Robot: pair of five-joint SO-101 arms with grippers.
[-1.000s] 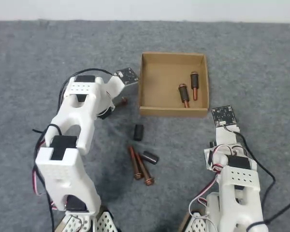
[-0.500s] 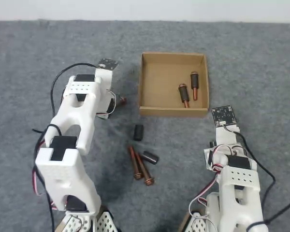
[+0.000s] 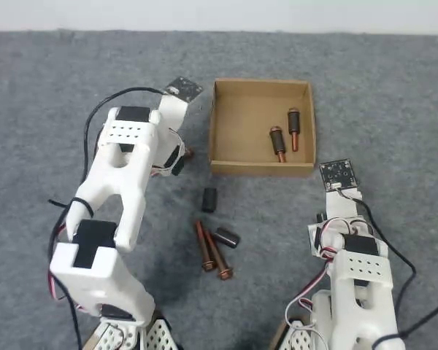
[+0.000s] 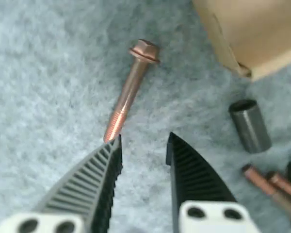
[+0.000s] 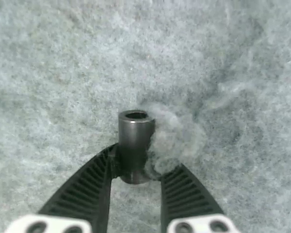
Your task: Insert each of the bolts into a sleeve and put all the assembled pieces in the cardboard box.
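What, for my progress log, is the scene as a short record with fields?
box: holds two assembled pieces
left gripper: open, over the carpet, tips by the threaded end of a lone bolt
right gripper: shut on a held sleeve, which stands upright
loose on carpet: the lone bolt, and two bolts and two sleeves between the arms
left to do: three bolts not yet sleeved

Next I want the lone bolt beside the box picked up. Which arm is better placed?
Left. The left gripper is open with its fingertips right at the threaded end of the bolt, beside the cardboard box. The right gripper is shut on a sleeve, so it is occupied.
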